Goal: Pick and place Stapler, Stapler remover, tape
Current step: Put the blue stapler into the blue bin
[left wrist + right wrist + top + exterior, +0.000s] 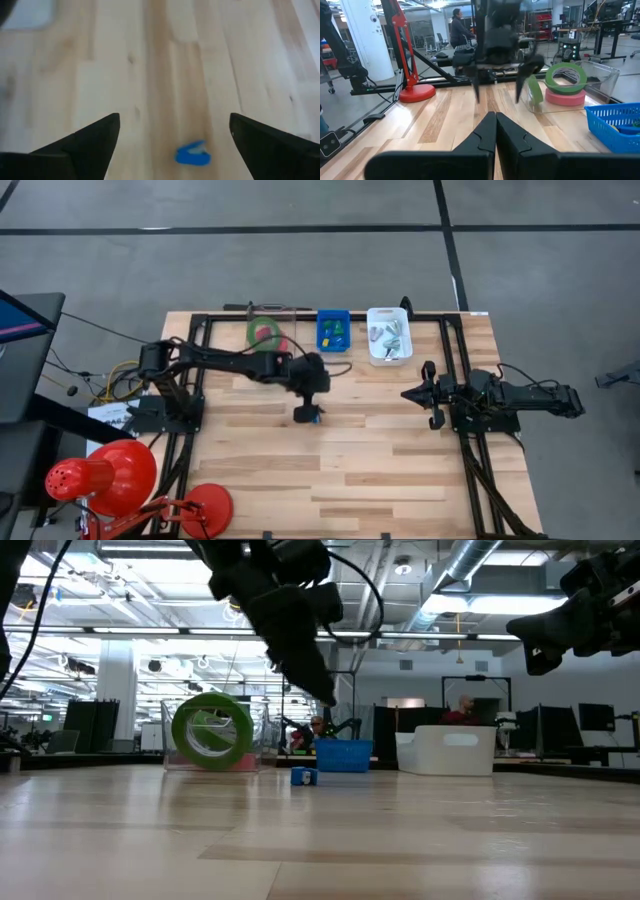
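Pale butcher-block planks with lengthwise grain make up the table (380, 470), and on them lies a small blue stapler (193, 154), glossy plastic with a silvery strip, directly below the left gripper (175, 137), whose dark wedge-shaped fingers (90, 142) stand wide apart above it without touching. Flat tape rolls (565, 85), green rings on a red-pink one, sit in a clear tray (600, 75) beside a blue mesh basket (333, 331) and a white bin (388, 336) at the far edge. Well to the side, the right gripper (495, 131) hangs with its fingers pressed together, empty.
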